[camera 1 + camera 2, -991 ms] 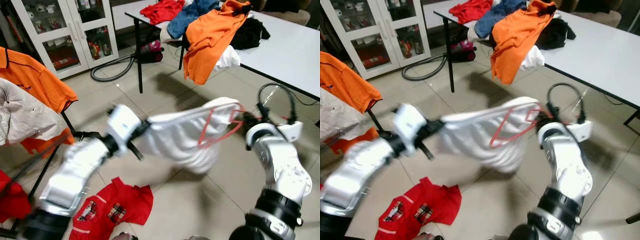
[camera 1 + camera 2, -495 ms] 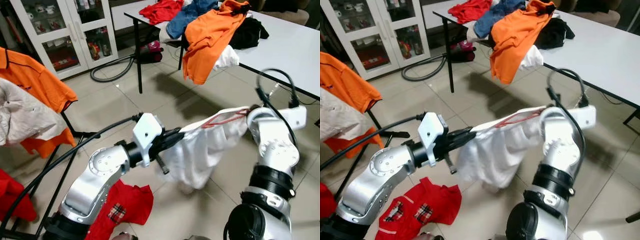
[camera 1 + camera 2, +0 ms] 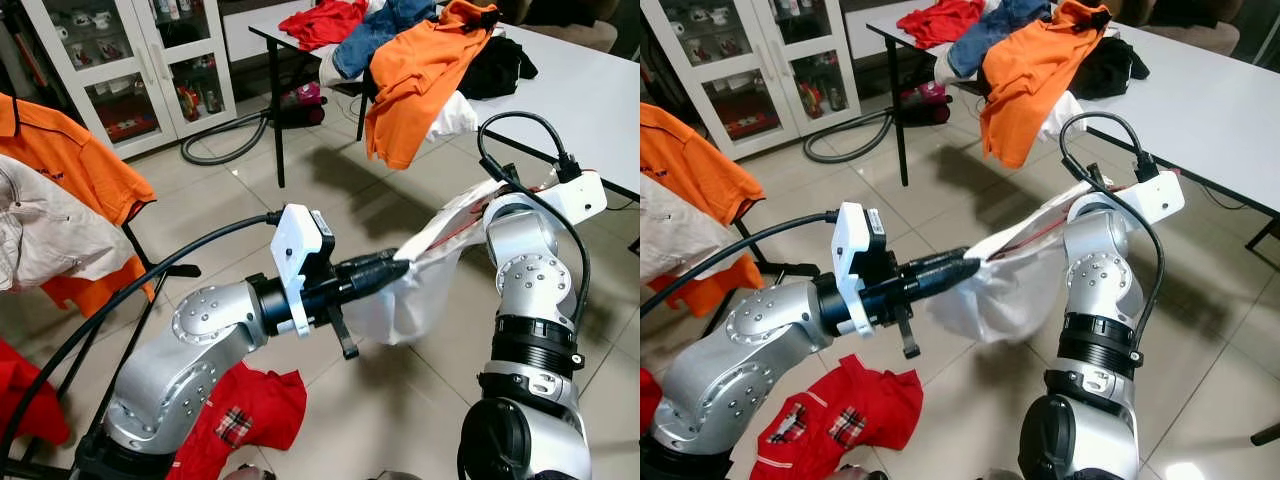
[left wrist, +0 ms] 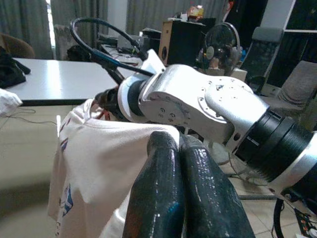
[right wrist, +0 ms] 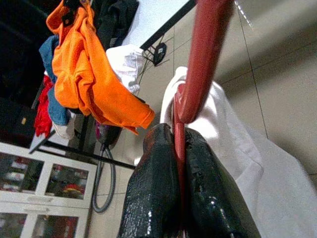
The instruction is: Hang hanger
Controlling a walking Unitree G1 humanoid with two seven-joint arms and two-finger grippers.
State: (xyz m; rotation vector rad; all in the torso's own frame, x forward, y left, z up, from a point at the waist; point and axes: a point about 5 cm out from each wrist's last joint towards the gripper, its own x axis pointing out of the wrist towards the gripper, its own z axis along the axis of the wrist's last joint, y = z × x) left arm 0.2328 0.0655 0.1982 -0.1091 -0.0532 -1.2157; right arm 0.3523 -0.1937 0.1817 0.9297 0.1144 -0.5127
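A second ago the white shirt (image 3: pixel 410 295) was puffed out wide between the two arms and all blurry. Now it is bunched up small and hangs in a short droop, and the two arms have come much closer together.

Nearest to me, the left arm is bent and reaches across toward the right one. The left end effector (image 3: pixel 398 268) has its two black fingers (image 4: pixel 171 198) pressed together, pinching a fold of the white shirt. The cloth hangs just under those tips.

A little past it, the right arm stands up tall with its wrist turned in toward the left arm. The right end effector (image 5: pixel 179 144) is squeezed narrow on the thin red hanger (image 5: pixel 200 64). The hanger runs inside the top of the shirt, from the right end effector toward the left one.

Under the left arm a red shirt (image 3: pixel 240 420) lies on the floor. Beyond the right end effector stands the white counter (image 3: pixel 590 100), with an orange shirt (image 3: pixel 420 75) hanging over its edge. Out to the left side an orange shirt on a rack (image 3: pixel 70 165) hangs above the tiles.
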